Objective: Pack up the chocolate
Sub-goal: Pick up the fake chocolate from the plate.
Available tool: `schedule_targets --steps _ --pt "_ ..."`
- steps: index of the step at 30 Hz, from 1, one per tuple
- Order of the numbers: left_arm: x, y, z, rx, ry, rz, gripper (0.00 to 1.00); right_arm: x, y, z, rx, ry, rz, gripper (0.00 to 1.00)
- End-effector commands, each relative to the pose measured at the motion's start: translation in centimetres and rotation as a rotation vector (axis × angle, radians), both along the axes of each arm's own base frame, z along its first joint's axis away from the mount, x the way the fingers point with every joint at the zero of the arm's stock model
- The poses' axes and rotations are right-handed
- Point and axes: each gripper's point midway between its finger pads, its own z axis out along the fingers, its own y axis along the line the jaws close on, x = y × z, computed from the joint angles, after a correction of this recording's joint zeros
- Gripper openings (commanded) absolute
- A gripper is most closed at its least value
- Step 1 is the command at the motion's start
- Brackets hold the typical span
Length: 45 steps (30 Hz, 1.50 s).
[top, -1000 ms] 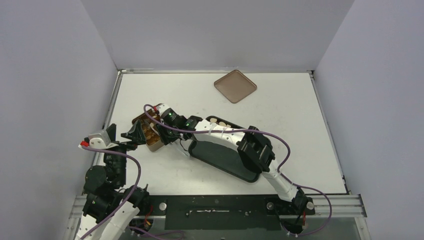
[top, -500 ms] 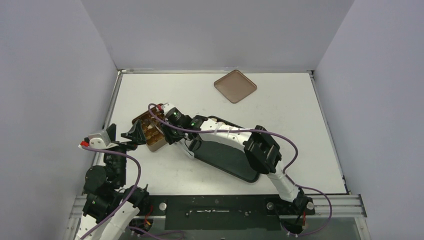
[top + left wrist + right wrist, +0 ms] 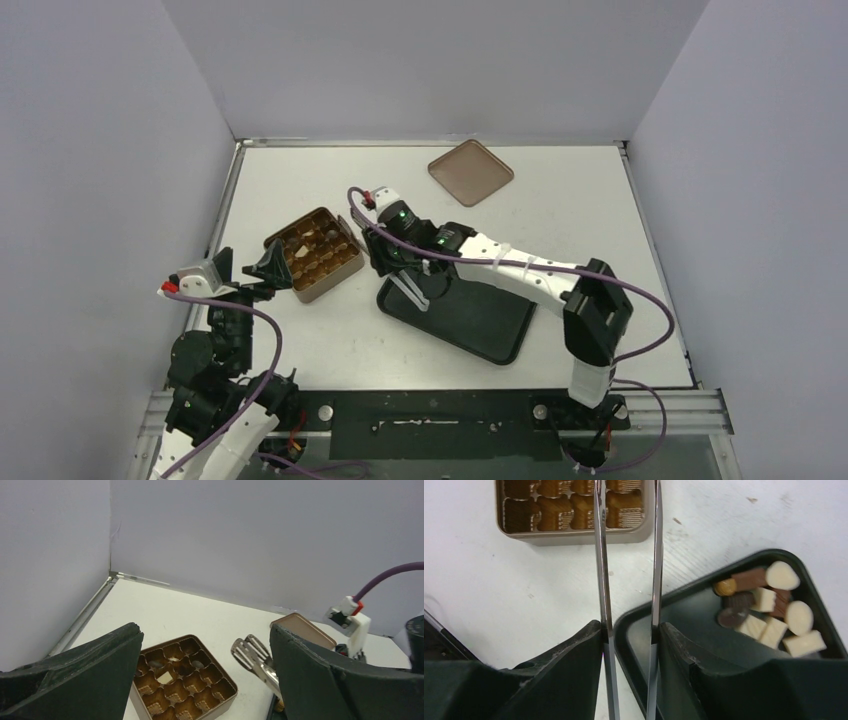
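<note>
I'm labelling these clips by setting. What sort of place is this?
Likely a robot test cell in a lab: a white table boxed in by plain grey panels, a left arm and right arm bolted to a rail at its near edge, and staged props: a tin and a tray of chocolate.

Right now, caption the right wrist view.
Gripped tongs point at the gold tin; black tray of mixed chocolate at right.

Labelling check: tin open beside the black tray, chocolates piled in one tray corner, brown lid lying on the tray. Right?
No. The brown lid lies on the table by the far edge, off the black tray; the top external view shows it. Rest holds: the tin open beside the tray, chocolates piled in one corner.
</note>
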Motion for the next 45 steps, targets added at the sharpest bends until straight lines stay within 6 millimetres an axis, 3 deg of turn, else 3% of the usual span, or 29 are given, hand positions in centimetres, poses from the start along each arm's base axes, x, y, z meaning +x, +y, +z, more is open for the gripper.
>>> schedule_targets --steps 1,8,17,23,30,45 --pt "0.1 -0.2 0.7 -0.009 -0.024 -0.010 0.97 0.8 -4.5 3.7 -0.006 -0.090 -0.107 0.41" --pt "0.1 -0.2 0.6 -0.008 -0.022 -0.010 0.97 -1.2 -11.0 1.6 -0.132 -0.036 -0.187 0.41" --pt "0.0 -0.2 0.7 -0.008 -0.025 -0.013 0.97 -5.0 -15.8 -1.8 -0.254 0.074 -0.206 0.42" --pt "0.1 -0.3 0.6 -0.007 -0.024 -0.015 0.97 -6.9 -16.1 -2.9 -0.245 0.132 -0.182 0.42" --pt "0.1 -0.3 0.7 -0.008 -0.025 -0.016 0.97 -8.4 -15.1 -4.2 -0.227 0.181 -0.133 0.43" --pt "0.0 -0.3 0.7 -0.010 -0.026 -0.017 0.97 -7.2 -14.5 -5.9 -0.242 0.184 -0.166 0.43"
